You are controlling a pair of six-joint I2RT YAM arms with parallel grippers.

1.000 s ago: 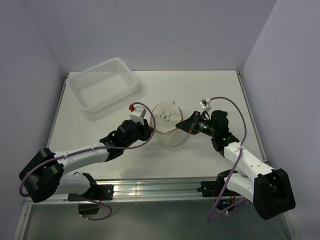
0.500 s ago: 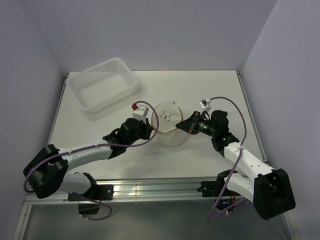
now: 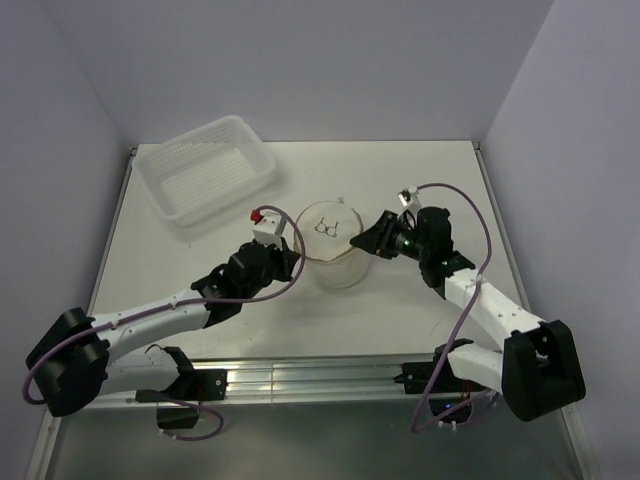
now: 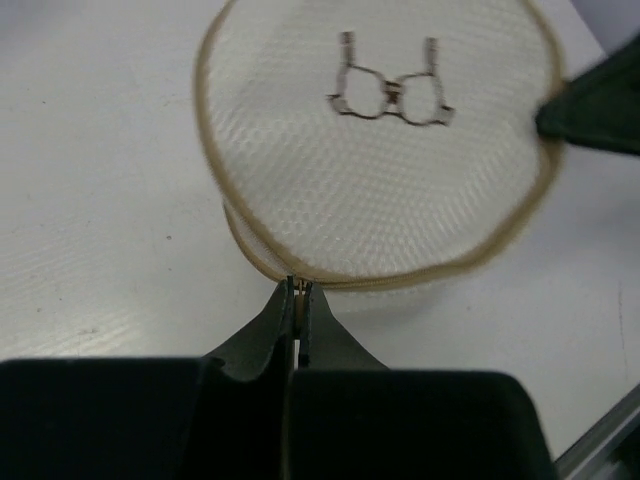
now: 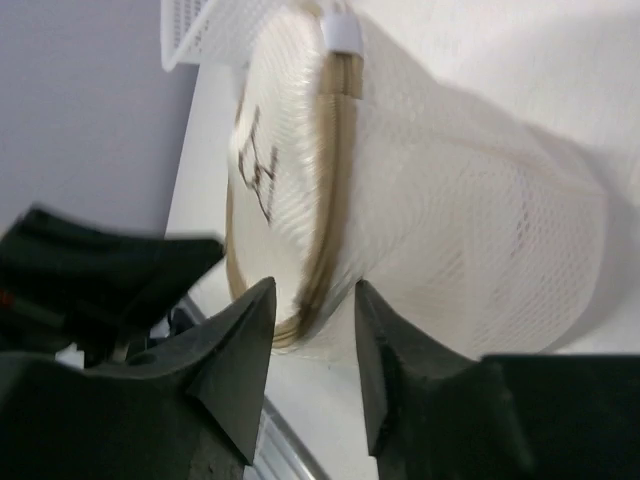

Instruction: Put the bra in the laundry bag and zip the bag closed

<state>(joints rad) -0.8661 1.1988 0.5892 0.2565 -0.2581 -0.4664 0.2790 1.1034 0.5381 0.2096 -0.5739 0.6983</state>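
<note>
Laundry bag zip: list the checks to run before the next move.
1. Left gripper shut on the tan zipper pull at the near rim of the small white mesh laundry bag with the black bra icon: ok.
2. Right gripper bracing the opposite rim: its fingers straddle the rim, but the grip is not firm: they are opening.
3. Pale cream bra inside the bag: cannot tell; it shows in no view.
4. Zip fully closed: cannot tell; part of the rim is hidden.
5. White perforated plastic basket apart from both arms: ok.
</note>
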